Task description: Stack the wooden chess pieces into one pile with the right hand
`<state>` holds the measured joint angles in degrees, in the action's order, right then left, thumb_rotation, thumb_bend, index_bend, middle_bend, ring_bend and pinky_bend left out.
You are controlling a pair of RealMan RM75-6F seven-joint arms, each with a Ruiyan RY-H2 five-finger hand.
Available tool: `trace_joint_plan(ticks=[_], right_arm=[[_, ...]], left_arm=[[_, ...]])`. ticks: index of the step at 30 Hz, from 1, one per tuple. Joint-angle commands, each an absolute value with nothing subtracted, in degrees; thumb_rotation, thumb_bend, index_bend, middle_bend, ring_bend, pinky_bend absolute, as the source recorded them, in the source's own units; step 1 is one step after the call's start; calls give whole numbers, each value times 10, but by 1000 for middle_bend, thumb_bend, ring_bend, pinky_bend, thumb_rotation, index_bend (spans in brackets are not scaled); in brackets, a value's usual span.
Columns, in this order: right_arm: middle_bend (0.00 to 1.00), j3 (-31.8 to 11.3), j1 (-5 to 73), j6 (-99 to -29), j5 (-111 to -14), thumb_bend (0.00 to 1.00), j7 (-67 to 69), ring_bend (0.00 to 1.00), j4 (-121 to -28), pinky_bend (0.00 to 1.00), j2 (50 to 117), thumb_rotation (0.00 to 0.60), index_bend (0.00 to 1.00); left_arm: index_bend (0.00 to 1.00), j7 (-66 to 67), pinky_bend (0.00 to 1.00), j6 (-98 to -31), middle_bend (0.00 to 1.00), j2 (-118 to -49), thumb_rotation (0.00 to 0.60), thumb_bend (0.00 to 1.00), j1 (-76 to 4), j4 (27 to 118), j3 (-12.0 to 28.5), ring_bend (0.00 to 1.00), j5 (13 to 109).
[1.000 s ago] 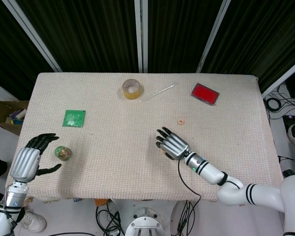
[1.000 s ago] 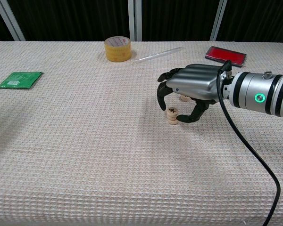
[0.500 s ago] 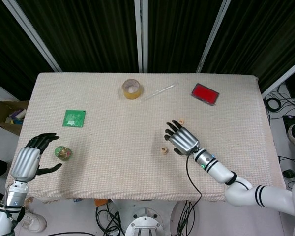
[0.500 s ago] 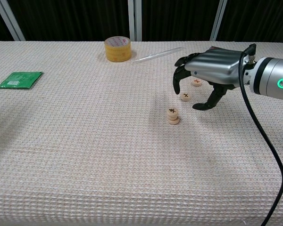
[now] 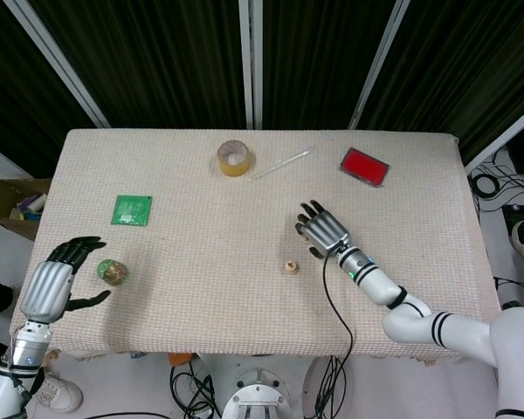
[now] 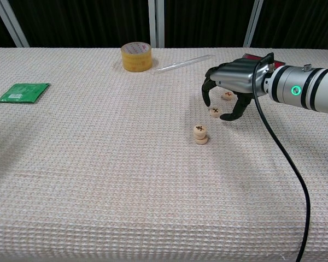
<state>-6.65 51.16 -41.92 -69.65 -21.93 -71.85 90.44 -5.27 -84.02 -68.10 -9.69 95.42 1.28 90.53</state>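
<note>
A short stack of three round wooden chess pieces (image 6: 200,134) stands on the table's woven cloth, also seen in the head view as the stack (image 5: 290,267). Just behind it to the right lies a single piece (image 6: 215,112), flat on the cloth. My right hand (image 6: 232,83) (image 5: 321,232) arches over that piece, a fingertip on one side and the thumb on the other, not clearly touching it. Another piece (image 6: 227,95) lies under the hand's palm. My left hand (image 5: 52,285) rests open at the near left edge, holding nothing.
A green patterned ball (image 5: 113,271) lies beside the left hand. A green card (image 6: 23,91), a yellow tape roll (image 6: 136,57), a clear tube (image 6: 183,63) and a red flat box (image 5: 364,166) lie farther back. A cardboard box (image 5: 9,205) sits off the table's left side.
My right hand let go of the stack, rose off it, and moved back and right. It has come down with its fingers curled around the single piece. The left hand stayed still.
</note>
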Motion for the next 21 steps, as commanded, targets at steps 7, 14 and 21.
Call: trace_joint_plan(ticks=[7,14,21], right_arm=[[249,-65,515,-415,-693,268,-212,30,-691,106,917,600,413],[252,-66,519,-410,-693,269,-203,30,-669,105,931,600,417],[285,-66,519,-418,-705,331,-190,31,-655,106,940,600,512]], left_arm=[[237,-56,214,-838,182,-684,600,54,-98,950,13,162,904],[237,-56,214,-836,182,-684,600,55,-99,949,14,162,902],[237,-58,214,-838,181,-684,600,54,-97,947,13,162,901]])
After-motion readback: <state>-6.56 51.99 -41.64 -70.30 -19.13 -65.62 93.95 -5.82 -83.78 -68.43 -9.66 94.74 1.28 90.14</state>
